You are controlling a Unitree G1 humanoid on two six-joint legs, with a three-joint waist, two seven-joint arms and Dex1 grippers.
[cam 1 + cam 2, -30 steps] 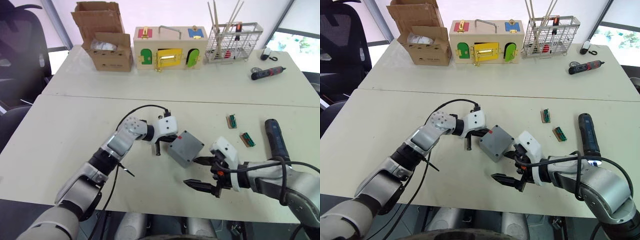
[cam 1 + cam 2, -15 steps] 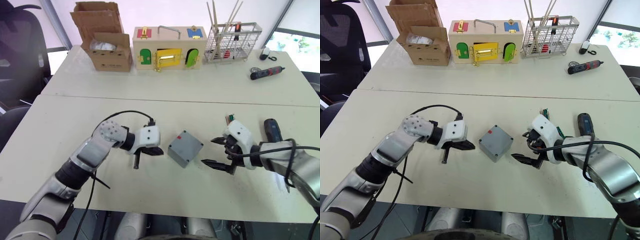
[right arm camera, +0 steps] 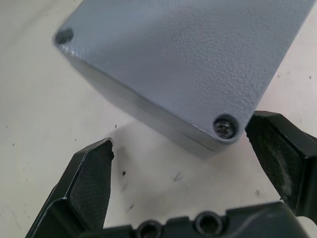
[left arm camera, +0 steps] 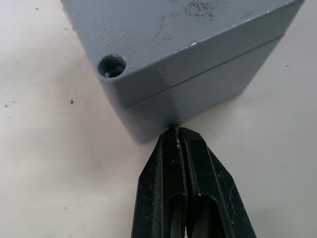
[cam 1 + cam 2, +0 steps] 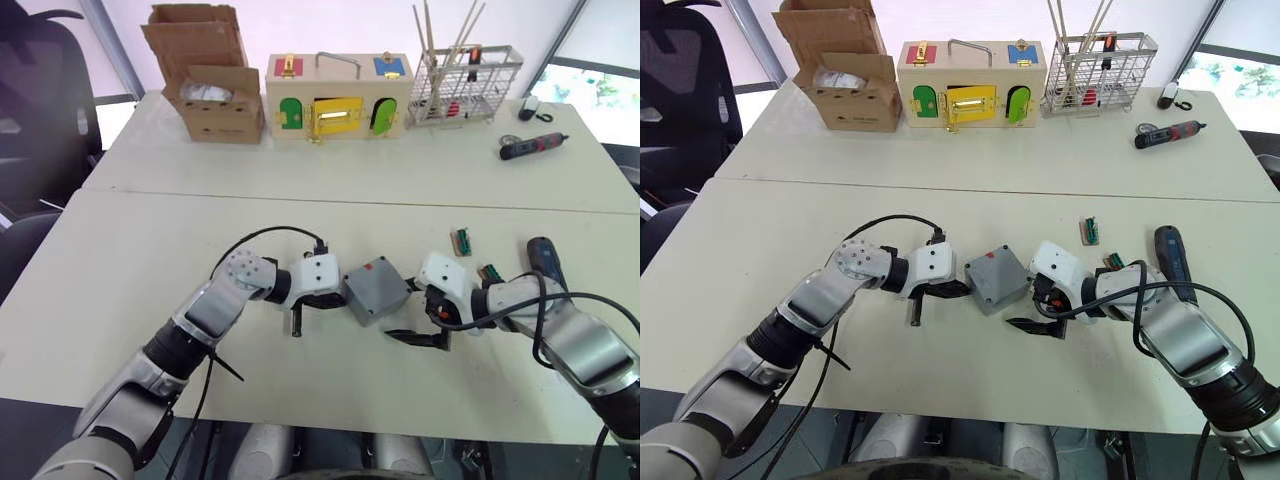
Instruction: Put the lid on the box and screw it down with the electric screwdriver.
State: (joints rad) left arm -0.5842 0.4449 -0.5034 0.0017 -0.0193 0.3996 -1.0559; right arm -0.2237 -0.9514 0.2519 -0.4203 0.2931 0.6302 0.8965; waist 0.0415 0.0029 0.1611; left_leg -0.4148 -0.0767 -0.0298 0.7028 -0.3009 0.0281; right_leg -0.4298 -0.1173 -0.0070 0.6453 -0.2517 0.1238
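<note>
The grey box stands mid-table with the lid seated on it; the left wrist view shows the seam between lid and box wall. One lid corner holds a screw, and another corner hole is empty. My left gripper is shut, its tip touching the box's left corner. On the box's right side my right gripper stands open, its fingers straddling the screwed corner. The black electric screwdriver lies on the table to the right.
Two small green connectors lie between box and screwdriver. On the far table stand a cardboard box, a wooden box with coloured doors and a wire rack; a small black-and-red screwdriver lies beside them.
My left gripper has moved right until its tip meets the box's corner. My right gripper has moved left, closing in on the box's opposite corner.
</note>
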